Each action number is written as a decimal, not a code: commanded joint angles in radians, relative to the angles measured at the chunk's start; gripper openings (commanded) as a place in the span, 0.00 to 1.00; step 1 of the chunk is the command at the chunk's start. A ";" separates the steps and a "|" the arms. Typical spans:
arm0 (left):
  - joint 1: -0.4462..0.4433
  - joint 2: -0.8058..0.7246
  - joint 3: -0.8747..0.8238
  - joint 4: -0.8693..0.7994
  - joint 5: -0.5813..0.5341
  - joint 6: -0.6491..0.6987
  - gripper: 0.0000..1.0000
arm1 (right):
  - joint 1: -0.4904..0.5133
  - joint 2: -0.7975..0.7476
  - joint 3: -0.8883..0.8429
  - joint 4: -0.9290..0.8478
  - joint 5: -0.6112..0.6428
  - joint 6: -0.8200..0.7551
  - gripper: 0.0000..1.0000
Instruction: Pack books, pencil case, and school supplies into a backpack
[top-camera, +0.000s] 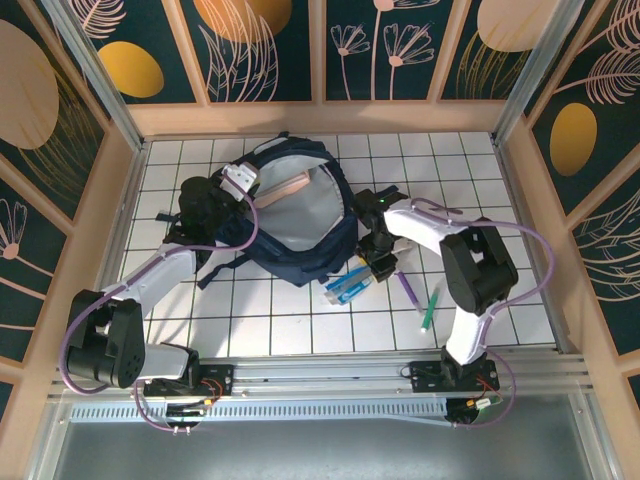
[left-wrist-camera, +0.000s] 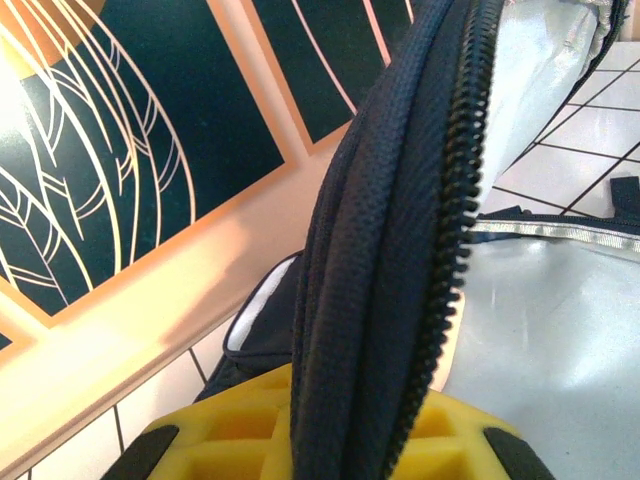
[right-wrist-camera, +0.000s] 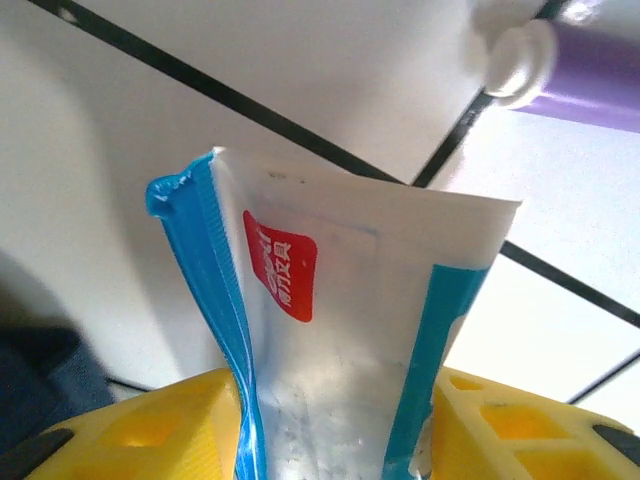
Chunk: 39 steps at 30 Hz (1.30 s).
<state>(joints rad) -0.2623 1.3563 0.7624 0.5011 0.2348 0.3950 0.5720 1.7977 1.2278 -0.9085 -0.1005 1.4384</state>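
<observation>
Item: blue-and-white packet (right-wrist-camera: 340, 330), between part-open right fingers (right-wrist-camera: 160, 435), long axis straight out from them; backpack (top-camera: 300, 215) mouth just to their left, rim clamped in left fingers (left-wrist-camera: 230, 440).

The backpack (top-camera: 300, 215) is dark navy outside and pale silver-grey inside, with a salmon-pink strip across its opening. The table (top-camera: 260, 325) is white tile ruled with a thin dark grid. To the right there's a purple pen (top-camera: 407, 288) and a green pen (top-camera: 429, 312), and a white packet (right-wrist-camera: 340, 330) edged bright blue with a red label. The walls (top-camera: 270, 50) are deep teal with gold discs and pale line-drawn leaves, framed in light wood.
</observation>
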 joint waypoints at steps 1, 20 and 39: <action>0.004 -0.045 -0.008 0.078 0.018 -0.014 0.00 | 0.025 -0.105 0.007 -0.066 0.058 0.049 0.46; -0.007 -0.053 -0.064 0.043 0.141 -0.040 0.00 | 0.059 -0.239 0.022 0.008 0.077 0.020 0.60; -0.011 -0.111 -0.090 -0.021 0.102 0.016 0.00 | 0.347 -0.028 0.127 -0.012 0.353 -0.565 0.63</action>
<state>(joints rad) -0.2680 1.2919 0.6769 0.4671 0.3321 0.3935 0.8291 1.7359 1.2644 -0.8032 -0.0235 1.2327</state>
